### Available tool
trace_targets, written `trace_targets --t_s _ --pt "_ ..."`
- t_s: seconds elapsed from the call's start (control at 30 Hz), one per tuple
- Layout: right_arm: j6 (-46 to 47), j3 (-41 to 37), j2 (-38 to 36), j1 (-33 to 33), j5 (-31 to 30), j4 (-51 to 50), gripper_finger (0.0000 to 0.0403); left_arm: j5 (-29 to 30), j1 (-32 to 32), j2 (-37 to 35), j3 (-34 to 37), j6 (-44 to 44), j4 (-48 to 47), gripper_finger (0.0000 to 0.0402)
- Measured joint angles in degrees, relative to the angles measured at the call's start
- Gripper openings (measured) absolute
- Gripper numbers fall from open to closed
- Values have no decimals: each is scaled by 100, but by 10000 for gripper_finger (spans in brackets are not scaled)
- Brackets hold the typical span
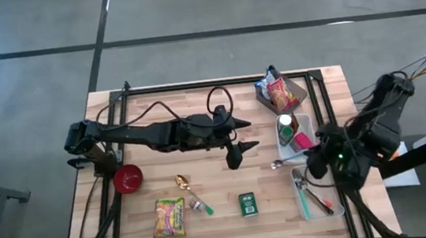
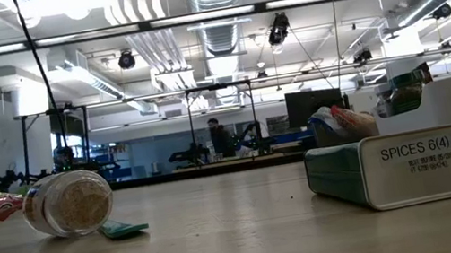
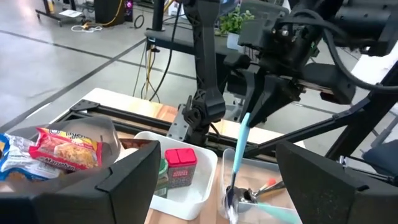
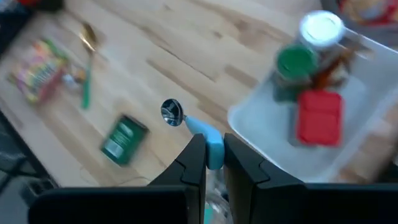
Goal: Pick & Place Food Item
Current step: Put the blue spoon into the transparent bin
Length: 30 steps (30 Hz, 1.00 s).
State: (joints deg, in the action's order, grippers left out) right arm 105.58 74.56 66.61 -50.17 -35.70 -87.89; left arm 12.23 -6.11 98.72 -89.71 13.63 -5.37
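A yellow noodle packet (image 1: 169, 217) lies flat on the table near the front edge. A red snack packet (image 1: 280, 94) sits in the grey bin (image 1: 298, 88) at the back right. My left gripper (image 1: 242, 138) hovers open over the table's middle with nothing between its fingers (image 3: 127, 180). By the right edge my right gripper (image 1: 311, 164) is shut on a spoon with a light blue handle (image 4: 208, 140). Neither gripper shows in the low view. My right gripper pinches the spoon's light blue handle (image 4: 213, 148) between its two fingers, which slant down from the table's right side. The metal bowl (image 4: 171, 112) sticks out beyond the fingertips. In the left wrist view the spoon (image 3: 239, 152) hangs almost upright, bowl down, over the narrow tray.
A white bin (image 1: 305, 147) holds a green-lidded jar, a white-lidded jar and a red box. A narrow clear tray (image 1: 302, 205) of utensils lies at the front right. A green spice tin (image 1: 247, 203), a small jar (image 2: 70, 204), a gold spoon (image 1: 182, 184) and a red bowl (image 1: 128, 178) are on the table.
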Motion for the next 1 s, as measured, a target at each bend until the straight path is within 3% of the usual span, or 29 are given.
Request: trace_targets --t_s 0.27,0.57,0.67,0.83,1.0 --pt "152 -83 -61 -515 456 -217 27 20 62 0 4 240 -54 323" --pt "-851 -87 -23 -511 2352 -214 27 22 102 0 7 424 -72 323" --pt "-1035 -87 -57 -511 2728 -215 27 20 103 0 7 424 -113 323" --pt "-992 -87 -74 -511 2771 -213 27 22 103 0 7 424 -250 323" --pt "-446 -87 -74 -507 1905 -213 27 20 103 0 9 446 -484 323"
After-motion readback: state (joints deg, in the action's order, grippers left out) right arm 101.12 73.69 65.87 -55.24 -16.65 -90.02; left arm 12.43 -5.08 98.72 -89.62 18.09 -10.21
